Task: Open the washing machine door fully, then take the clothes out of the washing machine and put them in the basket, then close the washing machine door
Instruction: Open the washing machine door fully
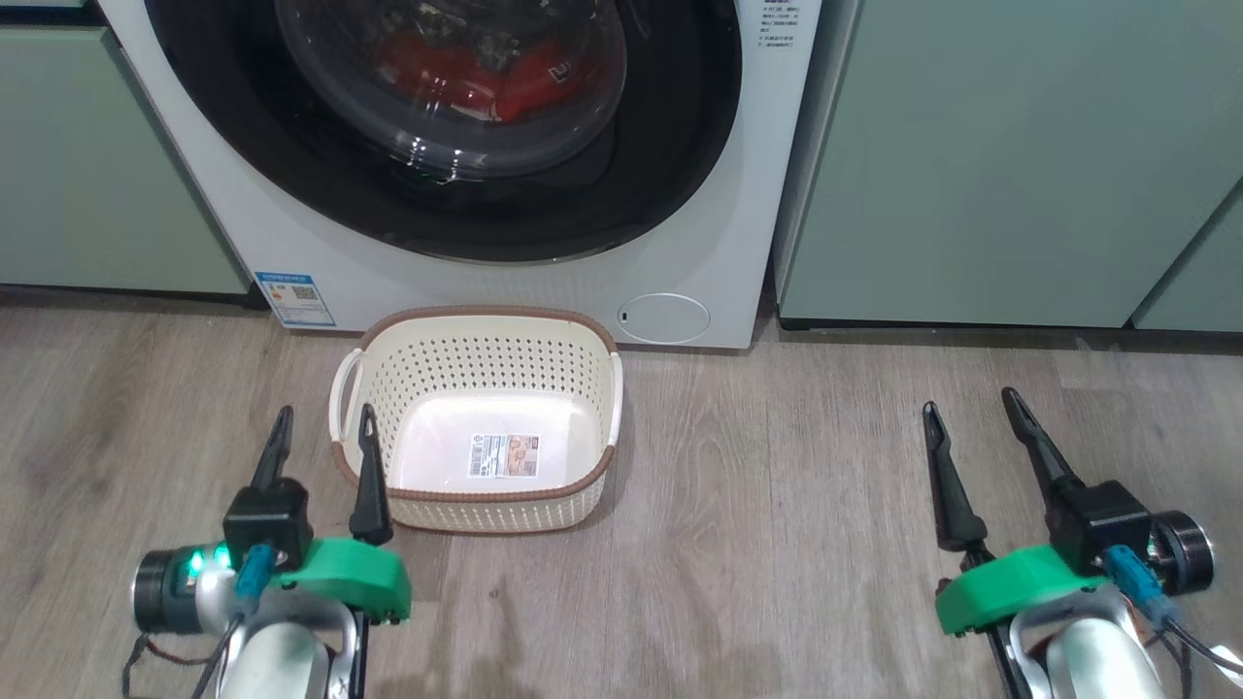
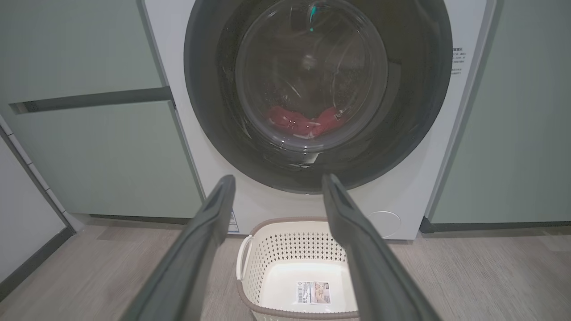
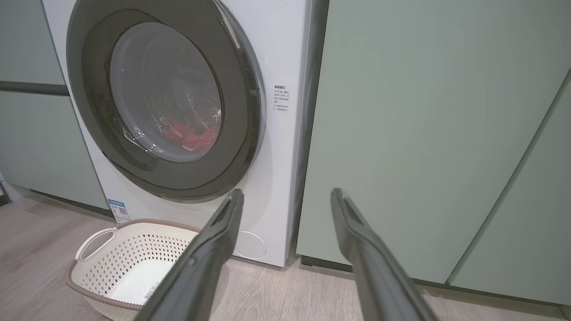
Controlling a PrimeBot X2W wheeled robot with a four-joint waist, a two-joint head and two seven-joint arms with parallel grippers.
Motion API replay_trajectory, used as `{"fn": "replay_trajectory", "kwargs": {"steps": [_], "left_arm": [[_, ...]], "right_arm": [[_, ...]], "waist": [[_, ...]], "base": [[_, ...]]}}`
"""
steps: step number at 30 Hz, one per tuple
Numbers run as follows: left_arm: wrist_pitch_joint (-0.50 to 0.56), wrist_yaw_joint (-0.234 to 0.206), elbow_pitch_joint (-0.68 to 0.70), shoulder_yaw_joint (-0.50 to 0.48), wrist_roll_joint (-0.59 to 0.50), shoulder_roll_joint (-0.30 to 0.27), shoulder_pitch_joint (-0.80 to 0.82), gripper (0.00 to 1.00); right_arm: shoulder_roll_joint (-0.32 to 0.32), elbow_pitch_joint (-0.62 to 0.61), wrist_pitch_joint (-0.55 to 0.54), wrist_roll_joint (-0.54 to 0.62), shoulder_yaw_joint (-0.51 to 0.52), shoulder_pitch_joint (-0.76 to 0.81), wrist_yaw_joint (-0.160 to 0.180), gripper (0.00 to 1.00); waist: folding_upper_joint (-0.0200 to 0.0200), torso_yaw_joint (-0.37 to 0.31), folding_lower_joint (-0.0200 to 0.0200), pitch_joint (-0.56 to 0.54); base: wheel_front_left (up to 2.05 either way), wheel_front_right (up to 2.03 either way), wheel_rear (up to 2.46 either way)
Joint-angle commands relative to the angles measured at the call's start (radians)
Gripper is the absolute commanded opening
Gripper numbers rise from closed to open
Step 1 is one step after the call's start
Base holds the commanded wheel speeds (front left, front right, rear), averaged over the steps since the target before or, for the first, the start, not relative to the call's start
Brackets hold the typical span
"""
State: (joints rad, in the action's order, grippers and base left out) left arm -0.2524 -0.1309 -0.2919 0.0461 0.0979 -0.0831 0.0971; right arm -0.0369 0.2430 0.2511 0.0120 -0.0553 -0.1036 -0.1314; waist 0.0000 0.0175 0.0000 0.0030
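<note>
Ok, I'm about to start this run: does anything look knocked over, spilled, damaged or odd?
Nothing stands out. The basket stands upright and empty on the floor before the washing machine, the washing machine door looks shut and undamaged, and the clothes lie inside behind its glass. No spill shows.

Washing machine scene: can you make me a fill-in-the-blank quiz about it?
The washing machine door is ____.
The clothes inside are ____ in colour.
The basket on the floor has ____ clothes in it.
The left gripper and right gripper both stand ____, holding nothing.
Missing words: shut; red; no; open.
</note>
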Motion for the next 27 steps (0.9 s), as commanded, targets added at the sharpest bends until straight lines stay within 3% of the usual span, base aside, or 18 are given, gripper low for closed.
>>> {"fn": "replay_trajectory", "kwargs": {"steps": [1,9,24,26,27], "left_arm": [[-0.009,0.005,0.022,-0.040,-0.002,-0.005,0.059,1.00],[-0.009,0.050,-0.022,-0.084,0.007,0.018,0.070,1.00],[-0.009,0.083,-0.042,-0.104,-0.009,0.030,0.072,1.00],[-0.009,0.084,-0.042,-0.103,-0.010,0.031,0.071,1.00],[-0.009,0.085,-0.042,-0.103,-0.010,0.031,0.070,1.00]], "right_arm": [[-0.013,-0.025,0.011,-0.007,-0.022,-0.035,0.001,1.00],[-0.013,-0.009,0.011,-0.029,-0.016,-0.031,0.001,1.00],[-0.013,-0.011,0.011,-0.039,-0.022,-0.036,0.001,1.00],[-0.013,-0.010,0.011,-0.042,-0.021,-0.036,0.001,0.96],[-0.013,-0.010,0.011,-0.047,-0.019,-0.037,0.001,0.74]], "waist": [[0.0000,0.000,0.0000,0.000],[0.0000,-0.001,0.0000,0.001],[0.0000,-0.001,0.0000,-0.002],[0.0000,-0.001,0.0000,-0.002],[0.0000,-0.001,0.0000,-0.002]], "base": [[0.00,0.00,0.00],[0.00,0.00,0.00],[0.00,0.00,0.00],[0.00,0.00,0.00],[0.00,0.00,0.00]]}}
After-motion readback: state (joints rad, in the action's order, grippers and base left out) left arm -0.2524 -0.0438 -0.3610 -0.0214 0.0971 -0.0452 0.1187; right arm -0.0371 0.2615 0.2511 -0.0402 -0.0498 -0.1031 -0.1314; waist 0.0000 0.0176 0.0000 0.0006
